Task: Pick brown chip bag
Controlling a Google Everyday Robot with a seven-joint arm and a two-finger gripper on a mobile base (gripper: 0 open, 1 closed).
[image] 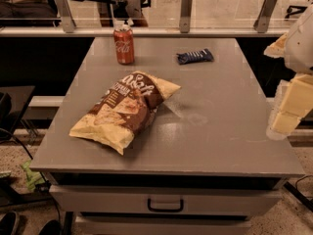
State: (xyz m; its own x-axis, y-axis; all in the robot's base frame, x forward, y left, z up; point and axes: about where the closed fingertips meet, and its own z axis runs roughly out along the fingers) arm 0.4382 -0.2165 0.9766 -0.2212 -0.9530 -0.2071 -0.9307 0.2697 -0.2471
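1. Large crinkly pillow-shaped brown chip bag (124, 110): dark brown middle, white lettering, pictured chips, pale yellow-cream ends. Lying flat on left-centre of flat grey tabletop (220, 131).
2. Bag set diagonally: one cream end near front-left edge, other end pointing back-right. Biggest item on the surface, lying free, apart from the other items.
3. Red cylindrical soda can (123, 44) with white script, upright near back-left of tabletop, behind bag, not touching it.
4. Small dark blue snack wrapper (195, 56), flat, near back edge, right of can, well apart from bag.
5. Pale cream blocky gripper (288, 106) at far right edge of view, over table's right side, well apart from bag. Spread open.
6. White rounded arm section (302, 43) above gripper, cut off by right edge of view.
7. Grey drawer front (98, 202) under near edge of tabletop, dark bar handle (165, 205) at its middle.
8. Clear barrier panel (220, 4) along back of table, held by grey metal brackets (185, 11).
9. Dark low side surface (14, 102) left of table; green crumpled item (32, 175) on speckled floor (293, 219) below it.
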